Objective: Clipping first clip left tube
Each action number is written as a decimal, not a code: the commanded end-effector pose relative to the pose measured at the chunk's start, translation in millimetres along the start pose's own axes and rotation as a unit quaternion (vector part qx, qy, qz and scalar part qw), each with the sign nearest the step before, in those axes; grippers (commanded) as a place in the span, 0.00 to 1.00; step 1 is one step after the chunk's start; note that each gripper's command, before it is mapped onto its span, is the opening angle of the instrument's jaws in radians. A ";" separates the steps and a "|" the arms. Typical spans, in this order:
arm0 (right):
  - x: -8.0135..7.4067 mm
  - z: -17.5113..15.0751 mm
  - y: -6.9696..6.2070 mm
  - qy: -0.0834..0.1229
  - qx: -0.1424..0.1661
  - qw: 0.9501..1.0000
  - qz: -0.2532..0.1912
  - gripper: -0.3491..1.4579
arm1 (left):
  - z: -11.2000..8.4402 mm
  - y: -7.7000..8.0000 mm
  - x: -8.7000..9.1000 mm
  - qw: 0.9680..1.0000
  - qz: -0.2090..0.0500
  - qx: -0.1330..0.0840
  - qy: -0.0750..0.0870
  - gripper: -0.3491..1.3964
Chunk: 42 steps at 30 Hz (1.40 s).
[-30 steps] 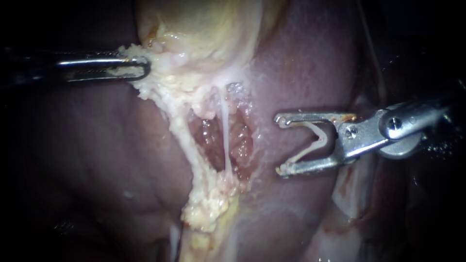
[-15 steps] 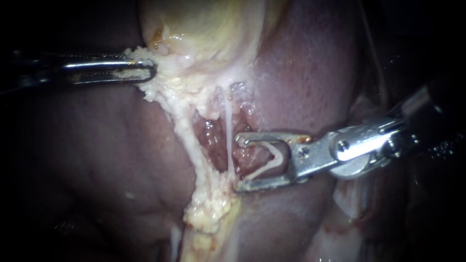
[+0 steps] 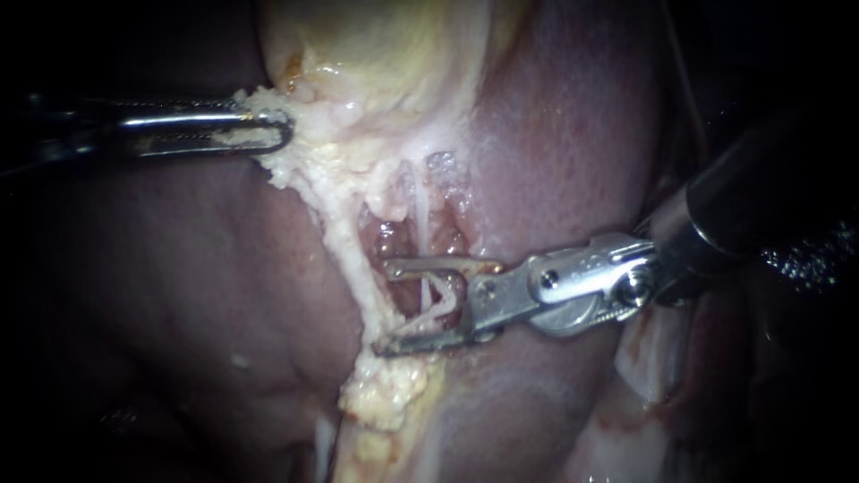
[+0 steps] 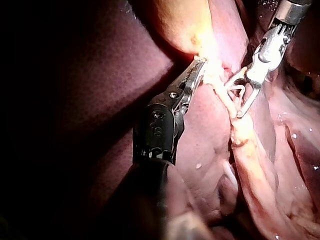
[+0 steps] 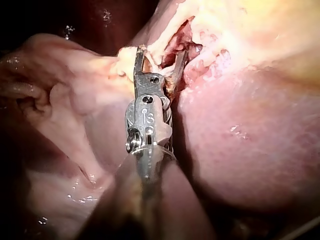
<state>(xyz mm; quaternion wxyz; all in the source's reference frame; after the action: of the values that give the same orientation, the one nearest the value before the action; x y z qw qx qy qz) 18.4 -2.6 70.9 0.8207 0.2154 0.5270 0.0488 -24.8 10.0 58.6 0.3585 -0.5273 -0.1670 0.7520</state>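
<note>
R instrument (image 3: 387,307), jaws wide, carries unclosed clip (image 3: 438,300) in front of thin tube (image 3: 417,210); L instrument (image 3: 282,132) grips fatty tissue (image 3: 309,156); closure pending.

Top edge cuts off the gallbladder (image 3: 376,54) (the liver (image 3: 573,116) too).

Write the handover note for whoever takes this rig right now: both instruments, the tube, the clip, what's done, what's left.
Left instrument: jaws shut on the pale tissue below the gallbladder, holding it out sideways.
Right instrument: jaws wide apart, carrying an unclosed V-shaped clip.
Thin tube: runs behind the right jaws, seen through the gap between them. The jaw tips reach the fatty band beside it.
Done: clip brought up to the tubes.
Left: get the left tube well inside the clip, squeeze it shut, back out.
</note>
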 end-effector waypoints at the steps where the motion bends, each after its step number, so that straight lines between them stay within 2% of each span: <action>1: -0.1 0.2 -0.1 0.006 0.006 1.000 -0.004 0.47 | 0.0 0.0 0.0 1.000 0.000 0.000 0.000 0.00; 5: -0.1 1.3 -0.5 0.027 0.025 0.999 0.002 0.47 | 0.0 0.0 0.0 1.000 0.000 0.000 0.000 0.00; 8: -0.1 2.0 -0.5 0.033 0.037 0.999 0.004 0.47 | 0.0 0.0 0.0 1.000 0.000 0.000 0.000 0.00; 15: 0.1 2.6 -0.7 0.063 0.068 0.996 0.007 0.47 | 0.0 0.0 0.1 1.000 0.000 0.000 0.000 0.00; 17: 0.1 2.5 -0.7 0.067 0.073 0.995 0.011 0.47 | 0.0 0.0 0.0 1.000 0.000 0.000 0.000 0.00; 24: 0.8 1.8 -0.7 0.103 0.075 0.992 0.026 0.47 | 0.0 -0.2 0.0 1.000 0.000 0.000 0.000 0.00; 27: 1.2 1.8 -0.9 0.116 0.085 0.989 0.028 0.46 | 0.0 -0.3 0.0 1.000 0.000 0.000 0.000 0.00; 35: 1.7 3.2 -1.7 0.122 0.127 0.984 0.031 0.45 | 0.3 -0.3 0.0 1.000 0.000 0.001 0.000 0.00; 42: 1.8 4.8 -2.3 0.125 0.138 0.982 0.031 0.44 | 0.7 -0.3 0.0 1.000 0.000 0.002 0.000 0.00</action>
<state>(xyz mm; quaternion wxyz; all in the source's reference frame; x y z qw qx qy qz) 23.3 -5.7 70.2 0.7090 0.3363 0.6192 0.0290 -25.4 10.3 59.0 0.3590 -0.5273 -0.1661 0.7520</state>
